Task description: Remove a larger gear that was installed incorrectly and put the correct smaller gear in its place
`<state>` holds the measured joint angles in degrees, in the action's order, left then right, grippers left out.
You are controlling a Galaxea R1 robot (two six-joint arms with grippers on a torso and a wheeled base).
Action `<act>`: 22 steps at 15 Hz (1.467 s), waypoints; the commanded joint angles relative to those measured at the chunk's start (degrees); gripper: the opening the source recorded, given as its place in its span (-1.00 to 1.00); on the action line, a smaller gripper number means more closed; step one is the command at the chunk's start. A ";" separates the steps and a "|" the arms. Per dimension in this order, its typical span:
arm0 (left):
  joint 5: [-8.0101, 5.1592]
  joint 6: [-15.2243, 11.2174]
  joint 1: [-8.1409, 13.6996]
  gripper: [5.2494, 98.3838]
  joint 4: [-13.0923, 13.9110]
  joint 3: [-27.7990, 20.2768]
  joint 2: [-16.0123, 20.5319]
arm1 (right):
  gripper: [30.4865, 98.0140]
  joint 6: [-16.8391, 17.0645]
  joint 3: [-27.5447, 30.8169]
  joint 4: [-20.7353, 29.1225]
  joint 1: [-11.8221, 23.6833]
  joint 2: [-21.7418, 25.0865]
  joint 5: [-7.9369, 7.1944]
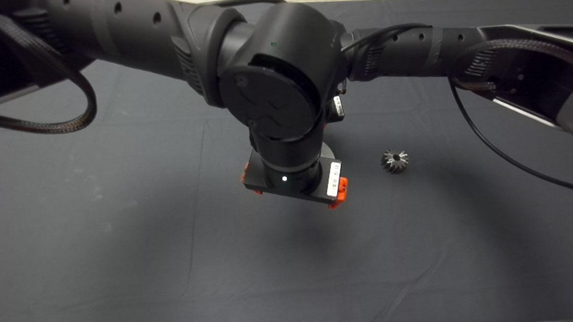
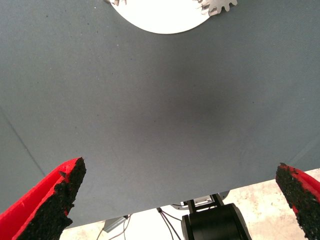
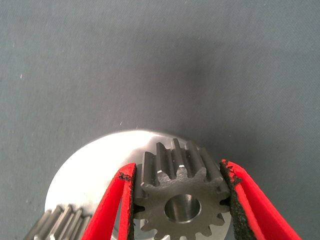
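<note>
The right gripper (image 3: 180, 200) is pinching the smaller gear (image 3: 181, 197) over a silver disc (image 3: 95, 170). The left gripper (image 2: 175, 200) is hanging wide apart. The larger gear (image 1: 395, 160) is lying at the disc's three o'clock.

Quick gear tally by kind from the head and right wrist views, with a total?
Dark larger gear: 1
Small silver gears: 2, the smaller gear in the right gripper and a second small gear beside it
Total: 3
</note>
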<state>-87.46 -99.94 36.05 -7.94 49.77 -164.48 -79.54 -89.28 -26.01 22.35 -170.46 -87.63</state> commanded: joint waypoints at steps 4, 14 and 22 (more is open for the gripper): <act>-3.51 -0.08 0.69 0.98 0.11 0.07 -1.80 | -0.84 -3.78 11.60 0.53 -0.02 6.58 -4.22; -3.60 -0.08 0.78 0.98 0.11 0.57 -1.43 | -0.84 -0.20 -0.05 3.51 3.94 0.43 -4.22; -3.60 -0.08 0.78 0.98 0.11 1.10 -1.86 | -0.85 1.40 -2.64 3.72 3.96 -1.21 -4.22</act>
<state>-87.46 -99.98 36.05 -7.91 50.93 -165.93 -78.42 -91.95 -23.95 24.01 -170.84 -87.48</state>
